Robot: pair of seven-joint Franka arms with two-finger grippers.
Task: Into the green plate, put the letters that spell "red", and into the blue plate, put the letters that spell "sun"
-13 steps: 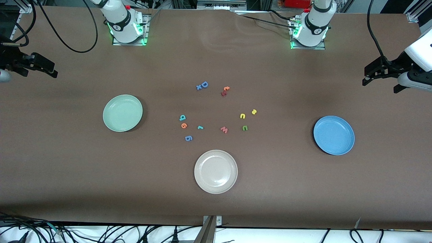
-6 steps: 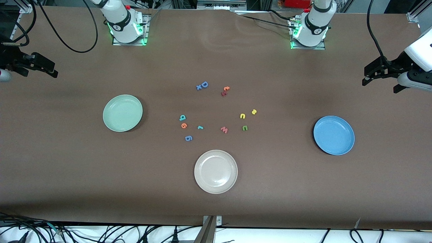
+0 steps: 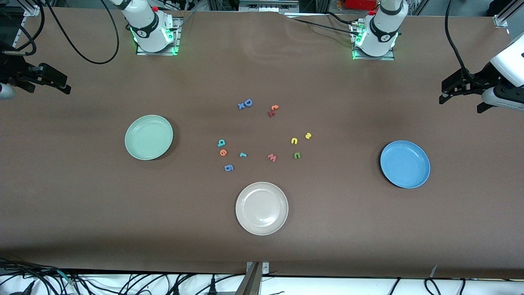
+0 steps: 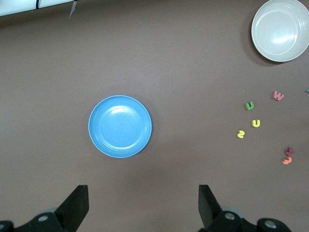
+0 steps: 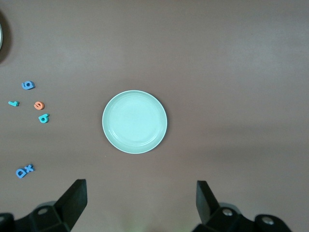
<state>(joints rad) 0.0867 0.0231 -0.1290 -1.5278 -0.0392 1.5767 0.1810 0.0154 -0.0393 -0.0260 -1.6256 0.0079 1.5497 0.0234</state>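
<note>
In the middle of the table lie the teal "d" [image 3: 221,143], orange "e" [image 3: 223,152] and teal "r" [image 3: 242,155]. Toward the left arm's end are the yellow "s" [image 3: 308,135], yellow "u" [image 3: 294,141] and green "n" [image 3: 297,155]. The green plate [image 3: 148,137] and blue plate [image 3: 405,164] hold nothing. My right gripper [image 3: 49,89] hangs open at its end of the table, with the green plate [image 5: 134,122] in its wrist view. At the other end, my left gripper [image 3: 459,102] is open, with the blue plate [image 4: 120,126] in its view.
A cream-white plate [image 3: 261,208] sits nearer the front camera than the letters. Other letters lie among them: a red "w" [image 3: 272,157], a blue "g" [image 3: 229,167], a blue "D" with an "x" [image 3: 245,103], and an orange-red pair [image 3: 273,110].
</note>
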